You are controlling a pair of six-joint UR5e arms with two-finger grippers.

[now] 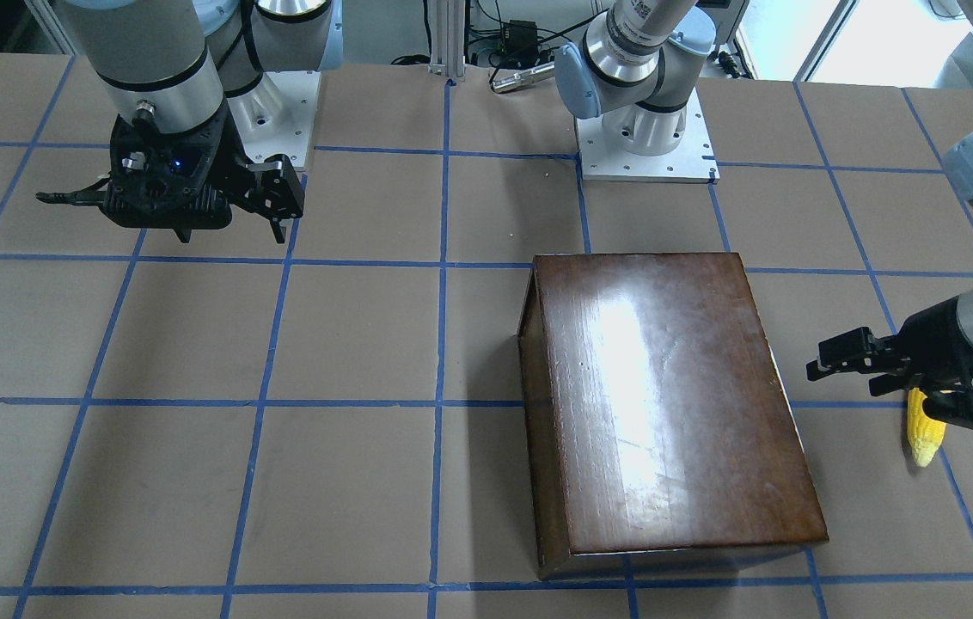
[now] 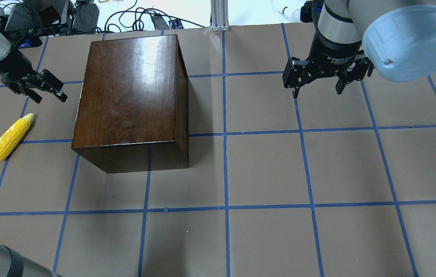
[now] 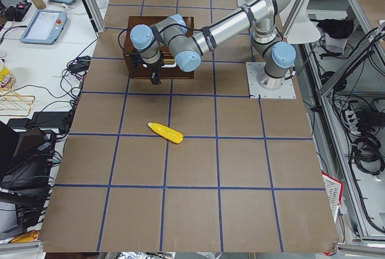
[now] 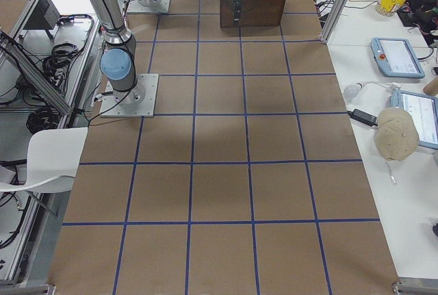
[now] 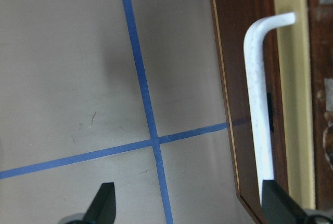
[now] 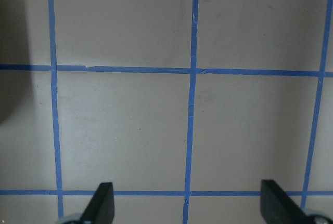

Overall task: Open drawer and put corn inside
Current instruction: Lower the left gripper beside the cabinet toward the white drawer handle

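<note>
the dark brown box (image 2: 129, 100) stands on the tabletop (image 2: 264, 169) with its drawer (image 5: 234, 78) pushed fully in; the drawer front with its white handle (image 5: 258, 104) is on the side of the box that faces the robot's left

the corn (image 2: 10, 137) lies flat on the tabletop out in front of that handle side of the box, clear of it and touching nothing, its paler tip on the end away from the robot

the left pincer (image 2: 50, 98) hangs just off the handle side of the box, closer to the box than the corn is, with its fingers spread wide and nothing between them; in the left wrist view one fingertip (image 5: 276, 203) sits by the end of the handle and the other is out over bare tabletop

the right pincer (image 2: 317, 91) hangs well away from the box, on the side opposite the handle, fingers spread and empty, over the blue tape lines (image 6: 192, 104) on the tabletop
</note>
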